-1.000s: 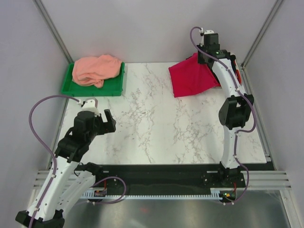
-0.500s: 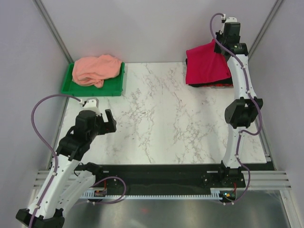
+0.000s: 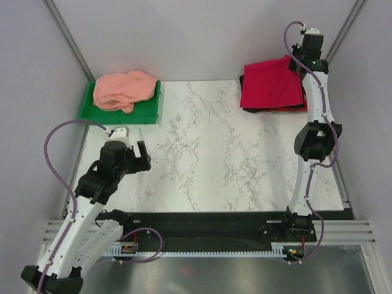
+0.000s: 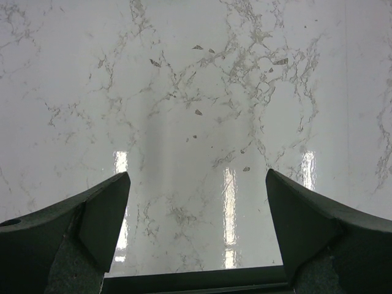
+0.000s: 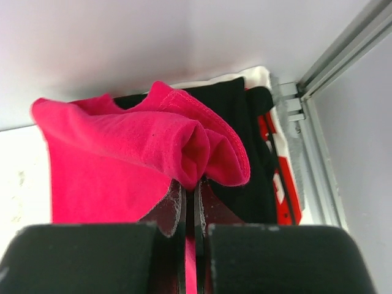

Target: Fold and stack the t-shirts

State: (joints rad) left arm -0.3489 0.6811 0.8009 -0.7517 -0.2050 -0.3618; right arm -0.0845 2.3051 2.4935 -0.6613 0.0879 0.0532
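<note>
The crimson-red t-shirt (image 3: 269, 82) lies draped at the far right corner of the worktop (image 3: 214, 153). A bunched fold of its edge is clamped in the closed right end effector (image 5: 190, 199). It covers most of a black t-shirt (image 5: 245, 147) lying under it. The salmon-pink t-shirt (image 3: 122, 90) sits crumpled in the green tray (image 3: 150, 110) at the far left. The left end effector (image 4: 196, 177) hovers over marble near the front left, fingers spread wide apart, holding nothing.

This was a robotics lab cell: 2 arms, the left arm (image 3: 92, 190) and the right arm (image 3: 313, 141), stood bolted to a black rail (image 3: 208, 222) edging a marble-patterned bench (image 3: 208, 159), boxed in by plain pale walls (image 3: 184, 37) and aluminium posts (image 3: 67, 38).
</note>
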